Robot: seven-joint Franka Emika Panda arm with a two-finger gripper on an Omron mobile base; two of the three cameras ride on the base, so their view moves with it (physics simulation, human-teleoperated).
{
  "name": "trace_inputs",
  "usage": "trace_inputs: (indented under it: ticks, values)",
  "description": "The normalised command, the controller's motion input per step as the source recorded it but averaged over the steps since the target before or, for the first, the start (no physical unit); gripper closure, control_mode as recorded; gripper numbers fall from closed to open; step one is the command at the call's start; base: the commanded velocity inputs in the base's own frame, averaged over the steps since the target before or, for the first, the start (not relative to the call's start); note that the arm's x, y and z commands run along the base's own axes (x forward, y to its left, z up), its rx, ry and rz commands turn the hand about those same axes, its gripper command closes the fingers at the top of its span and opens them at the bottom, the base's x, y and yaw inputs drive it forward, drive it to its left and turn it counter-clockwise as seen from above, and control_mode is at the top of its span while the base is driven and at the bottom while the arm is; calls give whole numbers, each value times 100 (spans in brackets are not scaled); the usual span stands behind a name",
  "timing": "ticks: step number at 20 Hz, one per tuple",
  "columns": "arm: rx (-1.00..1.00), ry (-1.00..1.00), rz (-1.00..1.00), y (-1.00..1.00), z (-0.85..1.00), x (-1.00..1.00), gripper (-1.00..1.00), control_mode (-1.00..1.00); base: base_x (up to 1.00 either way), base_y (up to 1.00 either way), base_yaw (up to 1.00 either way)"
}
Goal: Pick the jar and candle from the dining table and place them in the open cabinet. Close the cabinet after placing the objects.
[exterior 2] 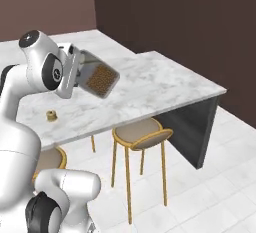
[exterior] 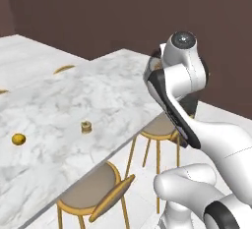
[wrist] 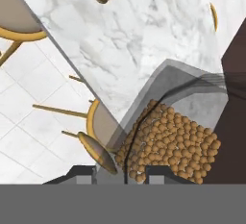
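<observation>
pincer carries the jar, candle waits on the marble

pincer (wrist: 120,172) is clenched on the jar (exterior 2: 97,78), its two dark tips well apart at the jar's near end in the hand view, with the glass body and its brown grainy fill stretching away from them. from the right base view the jar hangs tilted off the front of the hand, lifted clear above the dining table (exterior 2: 165,79) and touching nothing but the fingers. which part of the jar the tips pinch is hard to tell; it looks like the lid end.

step in hand, as i judge it: the first pick is made and the jar is in transit toward the open cabinet, which lies somewhere outside these pictures. the next move calls for swinging or driving round to that cabinet while keeping the grip firm, since the jar sits aslant and the hold seems narrow; a jolt could let it slip or twist.

candle (exterior: 86,127) stands on the marble near the table's edge, well apart from the jar, not yet collected. a small round yellow thing (exterior: 18,138) lies further along the slab. tan-seated stools (exterior 2: 141,133) with gold legs stand tucked under the table's near side, something to steer clear of when the base moves.
</observation>
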Motion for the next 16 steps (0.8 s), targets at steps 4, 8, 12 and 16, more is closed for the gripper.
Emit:
trace_inputs:
  ticks: [4,8,12,16]
  values:
    - [0,0,0,0,0,0,100,100,0,-46,-49]
    - [0,0,0,0,0,0,100,100,0,-63,-47]
    - [0,0,0,0,0,0,100,100,1,-54,-47]
    - [0,0,0,0,0,0,100,100,6,-48,-46]
